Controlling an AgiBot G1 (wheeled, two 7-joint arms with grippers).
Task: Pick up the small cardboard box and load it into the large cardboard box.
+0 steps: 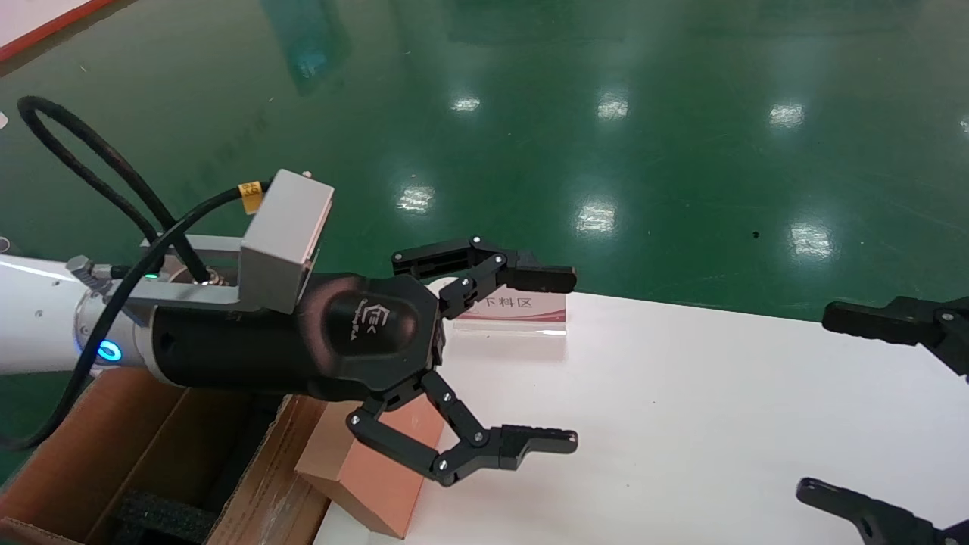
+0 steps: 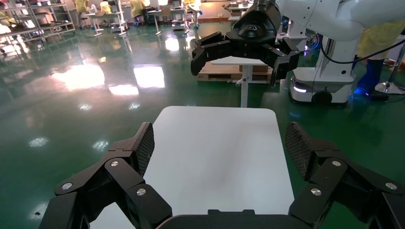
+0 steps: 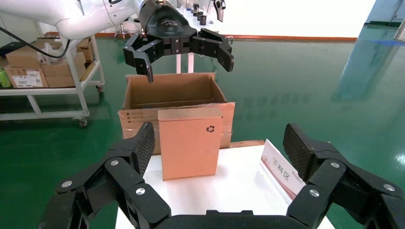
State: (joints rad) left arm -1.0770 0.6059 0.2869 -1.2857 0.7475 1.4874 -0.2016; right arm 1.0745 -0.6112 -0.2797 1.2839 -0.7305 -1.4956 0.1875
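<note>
The small box [image 3: 190, 143] stands upright at the table's [image 1: 681, 424] left edge, just beside the large box [image 1: 113, 446]. Both grippers, left [image 1: 530, 356] above it and right [image 1: 870, 409] far right, gape empty. A sideways nudge could topple it off the edge.

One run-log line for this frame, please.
left gripper: open, empty, above table | right gripper: open, empty | small cardboard box: upright on table, beside large cardboard box | load: not started

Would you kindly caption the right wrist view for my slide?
Open right claw faces the upright small cardboard box, with the large cardboard box behind.
</note>
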